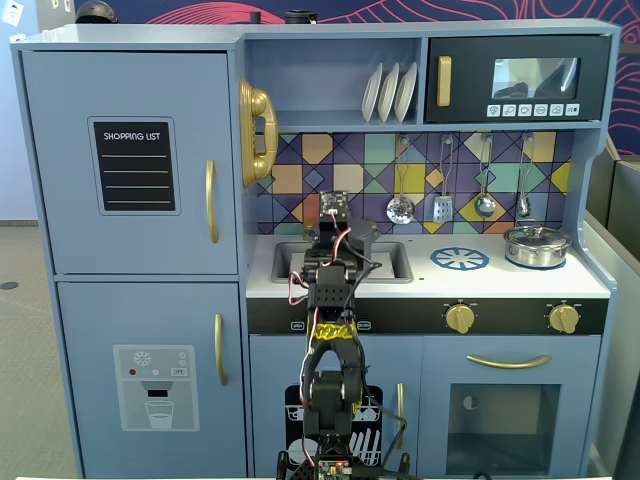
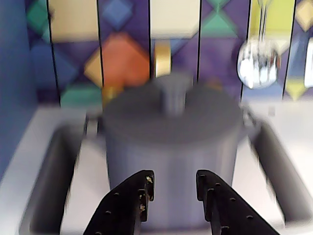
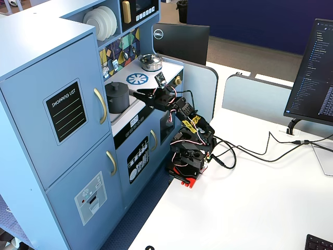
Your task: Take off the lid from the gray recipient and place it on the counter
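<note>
Gray recipient (image 2: 171, 156): a tall matte dark gray cylinder, long axis upright, standing in the sink recess of the white counter (image 3: 151, 77).
Lid (image 2: 171, 115): flat round matte disc, seated level on the pot, its knob pointing straight up.
Gripper (image 2: 172, 183): black fingers parted, holding nothing, just in front of the pot's near wall.
Wrist view: shows the knob and a blurred shiny ladle (image 2: 257, 62) at far right.
Fixed views: from the front, the arm hides the pot; the side view shows the pot (image 3: 117, 96) and a steel pot (image 3: 151, 61) farther along.
</note>
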`<state>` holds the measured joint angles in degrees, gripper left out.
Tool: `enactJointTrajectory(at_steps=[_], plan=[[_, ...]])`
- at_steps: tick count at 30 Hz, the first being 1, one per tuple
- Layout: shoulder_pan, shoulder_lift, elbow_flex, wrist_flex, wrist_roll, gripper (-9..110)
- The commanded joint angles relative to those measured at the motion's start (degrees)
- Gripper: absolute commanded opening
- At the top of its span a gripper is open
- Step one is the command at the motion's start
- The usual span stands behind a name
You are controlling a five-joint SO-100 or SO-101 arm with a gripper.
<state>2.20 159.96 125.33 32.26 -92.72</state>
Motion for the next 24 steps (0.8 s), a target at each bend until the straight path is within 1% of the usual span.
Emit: enactJointTrajectory(at_steps=[1,11,24], plan=[[1.05,-5.27,-5.10,-6.15,0.44,3],[1.76,-16.00,-7.91,-15.82,3.25,14],[1.14,-25.66,-11.34,-21.09,2.20,14]])
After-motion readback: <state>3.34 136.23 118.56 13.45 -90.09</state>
